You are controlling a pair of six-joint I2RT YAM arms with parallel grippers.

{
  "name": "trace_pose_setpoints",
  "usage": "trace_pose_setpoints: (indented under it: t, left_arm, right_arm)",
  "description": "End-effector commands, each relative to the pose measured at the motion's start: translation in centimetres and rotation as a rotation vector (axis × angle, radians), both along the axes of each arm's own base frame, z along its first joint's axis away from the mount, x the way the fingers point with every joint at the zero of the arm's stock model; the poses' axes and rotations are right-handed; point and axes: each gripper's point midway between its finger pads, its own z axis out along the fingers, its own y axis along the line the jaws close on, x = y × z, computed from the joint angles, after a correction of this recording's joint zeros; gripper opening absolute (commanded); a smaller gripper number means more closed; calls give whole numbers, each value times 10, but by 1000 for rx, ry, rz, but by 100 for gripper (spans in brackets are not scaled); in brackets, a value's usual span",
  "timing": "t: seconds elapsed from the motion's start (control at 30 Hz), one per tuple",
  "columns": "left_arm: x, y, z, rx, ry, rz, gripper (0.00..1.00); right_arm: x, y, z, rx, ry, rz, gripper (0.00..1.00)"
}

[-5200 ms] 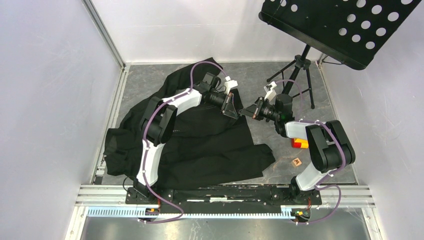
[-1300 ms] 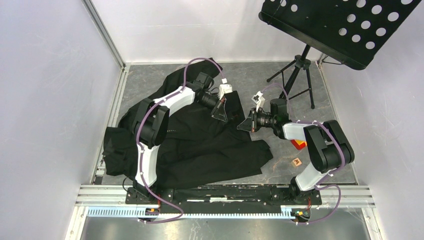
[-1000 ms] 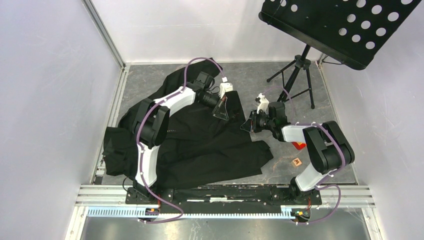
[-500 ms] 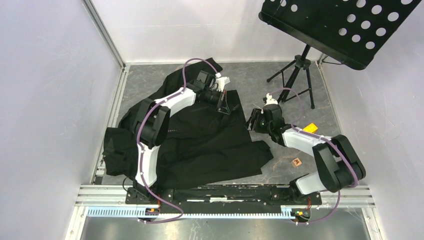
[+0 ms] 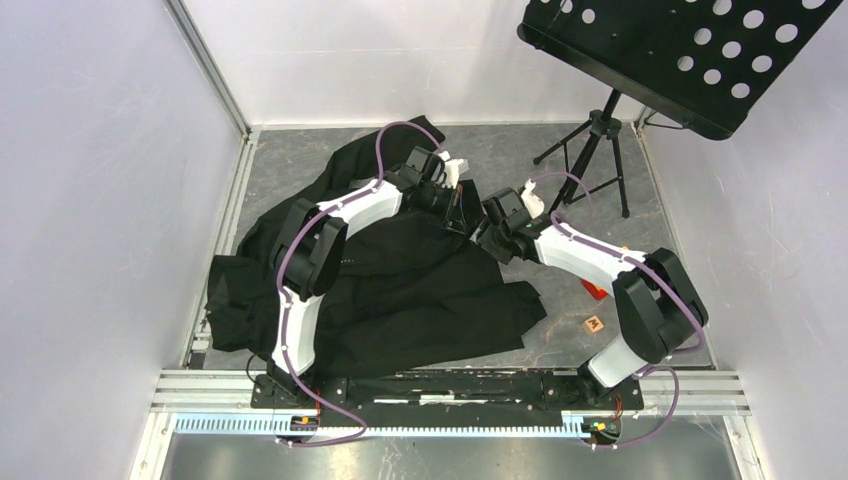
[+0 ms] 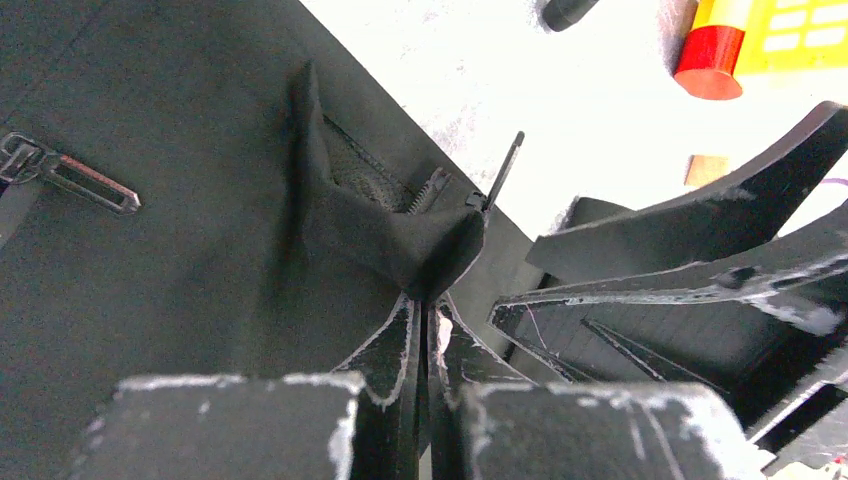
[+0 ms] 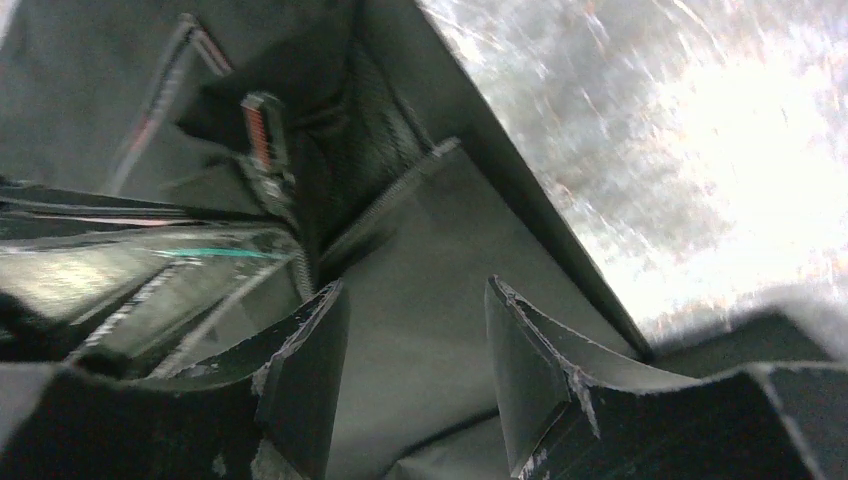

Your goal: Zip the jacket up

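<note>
The black jacket (image 5: 400, 290) lies spread on the grey floor. My left gripper (image 5: 462, 210) is shut on a raised fold of its front edge (image 6: 390, 235). In the left wrist view its fingertips (image 6: 410, 320) pinch the cloth just below the zipper teeth (image 6: 432, 188) and a thin pull tab (image 6: 503, 172). My right gripper (image 5: 482, 232) is right beside it, open over the same edge. In the right wrist view the open gripper (image 7: 415, 290) has flat jacket cloth (image 7: 420, 260) behind its gap, and a zipper slider (image 7: 262, 130) sits further up to the left.
A black perforated music stand (image 5: 690, 50) on a tripod (image 5: 595, 140) stands at the back right. A red and yellow object (image 5: 597, 290) and a small wooden block (image 5: 594, 325) lie right of the jacket. White walls close in the left, back and right.
My right arm has turned and come down a little at the jacket's front edge beside the left gripper, and its jaws have opened. The left gripper keeps its pinch and has shifted slightly.
</note>
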Motion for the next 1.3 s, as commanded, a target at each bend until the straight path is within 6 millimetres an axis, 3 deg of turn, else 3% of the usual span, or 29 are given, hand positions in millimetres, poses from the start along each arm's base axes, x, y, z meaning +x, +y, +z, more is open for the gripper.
trace_pose_setpoints:
  t: [0.0,0.87,1.07,1.27]
  left_arm:
    - [10,1,28,-23,-59,43,2]
    - [16,10,23,43,-100,42,2]
    - [17,11,22,50,-105,40,2]
    - [17,12,18,56,-101,38,2]
  right_arm:
    - [-13,-11,-13,11,95,-205,58]
    - [17,-8,-44,-123,189,-318,59]
    - [12,-12,-54,-134,191,-312,44]
    - [15,-18,-56,-136,122,-261,19]
